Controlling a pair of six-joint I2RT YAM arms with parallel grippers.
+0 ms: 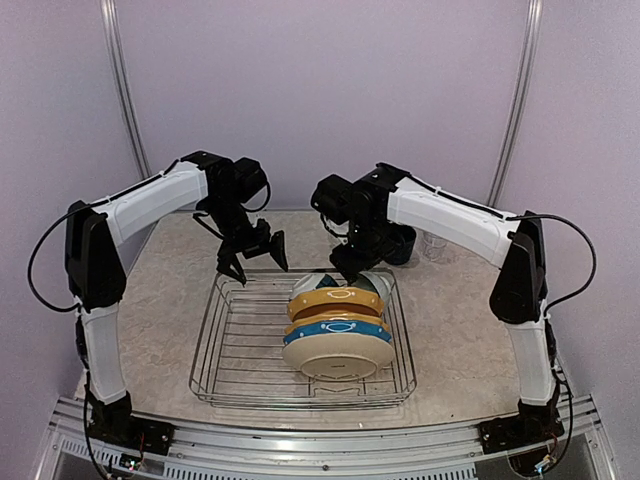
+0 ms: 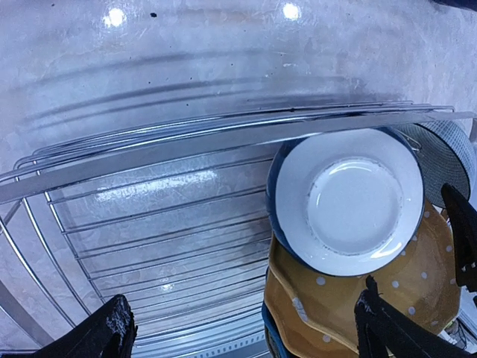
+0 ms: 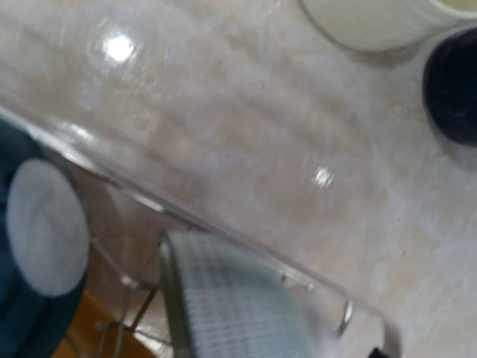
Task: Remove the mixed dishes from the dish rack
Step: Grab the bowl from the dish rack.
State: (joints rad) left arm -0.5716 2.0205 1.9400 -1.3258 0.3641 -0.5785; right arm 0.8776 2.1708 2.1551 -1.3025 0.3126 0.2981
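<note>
Currently the dishes stand on edge, packed together along the right side of the dish rack [image 1: 230, 350], which sits mid-surface [image 1: 170, 300]: cream plate [image 1: 340, 362] nearest, then blue-rimmed plate [image 1: 335, 330], mustard yellow plate [image 1: 335, 298], and teal-and-white bowl [image 1: 373, 282] at the far end. Left claw [image 1: 252, 252] hangs spread wide over the rack's far-left corner, holding nothing. Right claw [image 1: 353, 266] is down at the far end of the row by the bowl. It's spread, not pinching anything, though its own camera is blurred. Handling guess: glazed ceramic, stiff, fairly heavy, slick, chips if knocked on the wires. Best hold is probably the exposed top rim, lifting straight up so the neighbours don't tip. Hard to read: a grey checked dish [image 3: 238, 306] is wedged beside the bowl, plate or bowl unclear. Cream mug [image 3: 373, 19] and navy mug [image 3: 455, 89] sit outside the rack on the surface, both cropped. A clear tumbler [image 1: 435, 245] is barely visible behind the right arm. Left wrist view cuts off the mustard yellow plate at the bottom.
</note>
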